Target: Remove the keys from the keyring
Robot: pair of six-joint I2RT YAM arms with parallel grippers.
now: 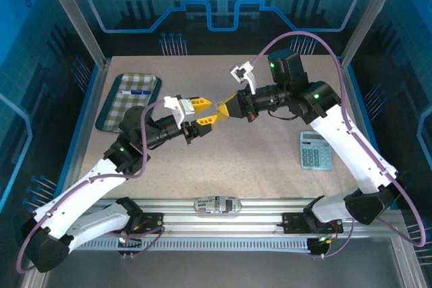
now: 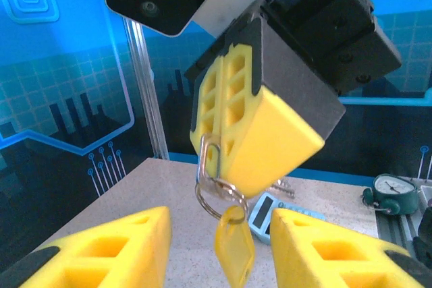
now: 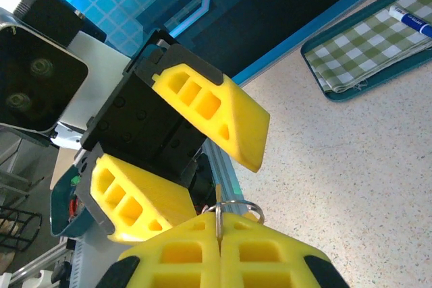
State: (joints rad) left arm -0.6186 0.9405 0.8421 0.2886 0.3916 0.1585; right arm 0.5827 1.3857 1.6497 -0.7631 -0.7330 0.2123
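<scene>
Speckled beige table (image 1: 256,160), green checked tray (image 1: 110,102) far left, perhaps holding a pen (image 1: 138,91), calculator (image 1: 316,150) right.

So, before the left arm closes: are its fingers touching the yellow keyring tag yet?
Apart. In the left wrist view the yellow keyring tag hangs between the open left fingers, with a clear gap on each side.

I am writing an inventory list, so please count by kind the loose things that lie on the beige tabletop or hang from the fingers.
Tray with checked cloth: 1
Marker, in the tray: 1
Calculator: 1
Keyring, pinched by the shut right fingers: 1
Total: 4
</scene>
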